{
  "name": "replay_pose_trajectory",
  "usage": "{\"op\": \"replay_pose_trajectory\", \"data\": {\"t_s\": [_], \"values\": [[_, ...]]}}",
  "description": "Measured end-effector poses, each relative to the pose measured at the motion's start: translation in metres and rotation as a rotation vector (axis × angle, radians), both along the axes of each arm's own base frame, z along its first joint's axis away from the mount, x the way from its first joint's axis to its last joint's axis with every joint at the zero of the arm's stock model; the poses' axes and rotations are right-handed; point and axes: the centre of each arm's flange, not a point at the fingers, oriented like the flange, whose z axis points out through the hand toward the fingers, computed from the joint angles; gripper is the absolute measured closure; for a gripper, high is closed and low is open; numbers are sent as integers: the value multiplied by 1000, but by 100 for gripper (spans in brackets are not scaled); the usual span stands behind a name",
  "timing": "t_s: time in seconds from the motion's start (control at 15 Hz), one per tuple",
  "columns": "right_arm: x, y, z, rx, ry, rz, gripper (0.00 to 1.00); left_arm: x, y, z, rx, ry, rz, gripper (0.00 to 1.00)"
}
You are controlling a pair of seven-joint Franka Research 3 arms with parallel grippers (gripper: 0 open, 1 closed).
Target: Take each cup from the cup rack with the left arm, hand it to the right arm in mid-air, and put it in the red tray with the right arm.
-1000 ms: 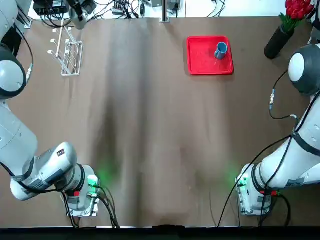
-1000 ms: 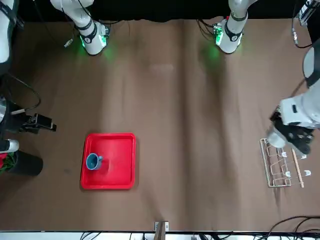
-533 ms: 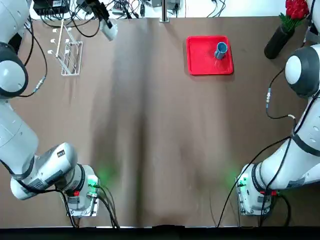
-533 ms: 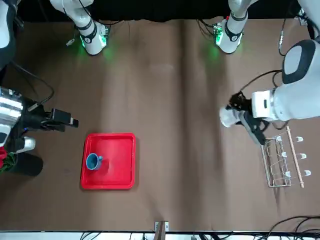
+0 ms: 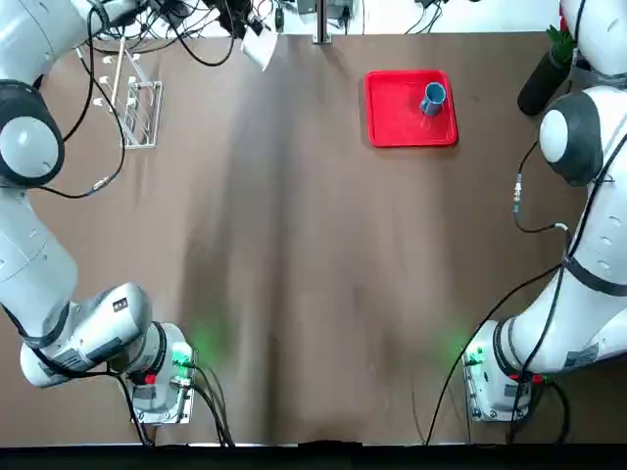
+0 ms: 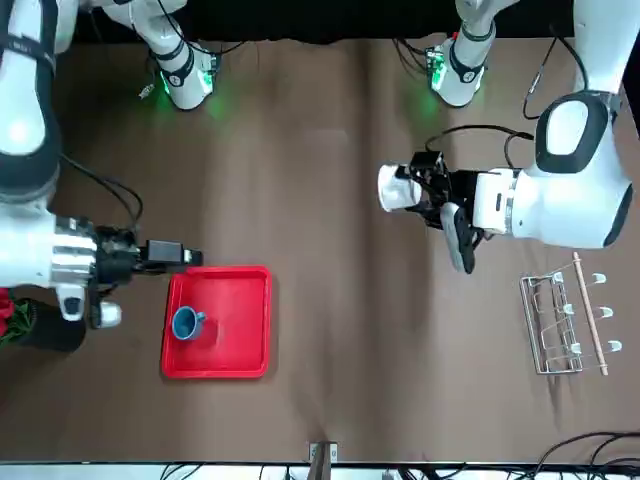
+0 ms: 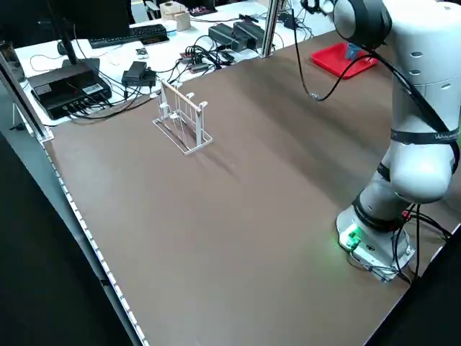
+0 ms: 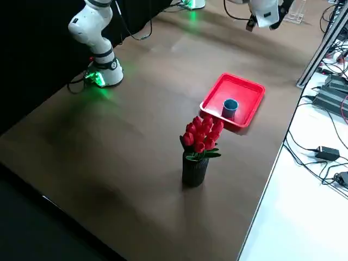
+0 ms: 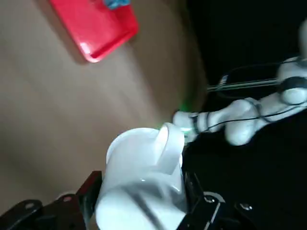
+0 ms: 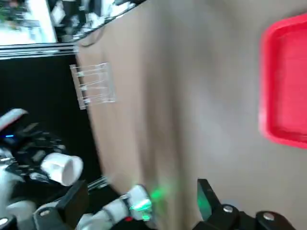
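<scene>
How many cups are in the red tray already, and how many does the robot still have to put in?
One is done: the blue cup stands in the red tray. The cup rack has no cups on it. The left gripper holds the white cup in the air. The right gripper, open, is moving in the air near the tray. Left: the handover, then putting the white cup in the tray.

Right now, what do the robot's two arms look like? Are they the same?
Yes, they match. The left arm and the right arm are chunky white tubes with rounded grey joint caps. Black cables loop along them. Each stands on a round base with a green light. The left gripper and the right gripper are black.
</scene>
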Motion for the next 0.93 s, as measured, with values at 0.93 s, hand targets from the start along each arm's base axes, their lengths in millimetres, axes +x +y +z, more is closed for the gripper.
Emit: {"op": "replay_pose_trajectory", "data": {"t_s": [0.93], "values": [[2, 96, 2, 271, 352, -227, 0, 17, -81, 6, -324, 109, 281, 26]]}}
